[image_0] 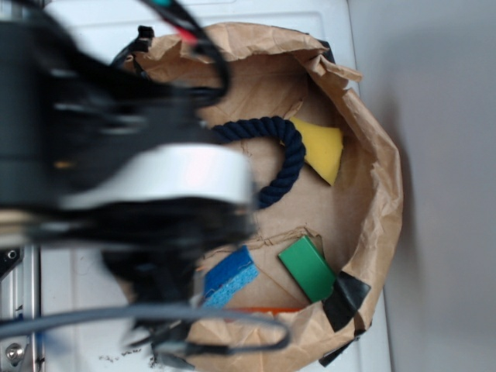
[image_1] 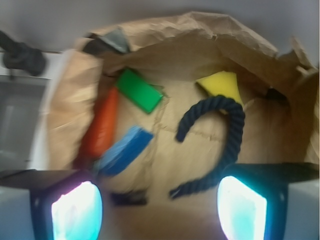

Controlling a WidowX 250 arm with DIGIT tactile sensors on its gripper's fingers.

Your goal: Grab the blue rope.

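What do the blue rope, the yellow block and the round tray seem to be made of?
Rope: twisted fibre cord, probably cotton; matte, with spiral strands visible. Yellow block: likely foam sponge; soft matte face, though blur hides any pores. Tray: brown paper, crumpled and creased, with a rolled-up rim.

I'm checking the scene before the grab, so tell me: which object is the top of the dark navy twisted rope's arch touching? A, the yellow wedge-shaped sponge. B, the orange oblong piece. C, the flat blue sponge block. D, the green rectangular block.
A: in both views the arch of the dark navy twisted rope runs against the yellow wedge-shaped sponge, while the green, orange and blue pieces lie apart from it on the brown paper.
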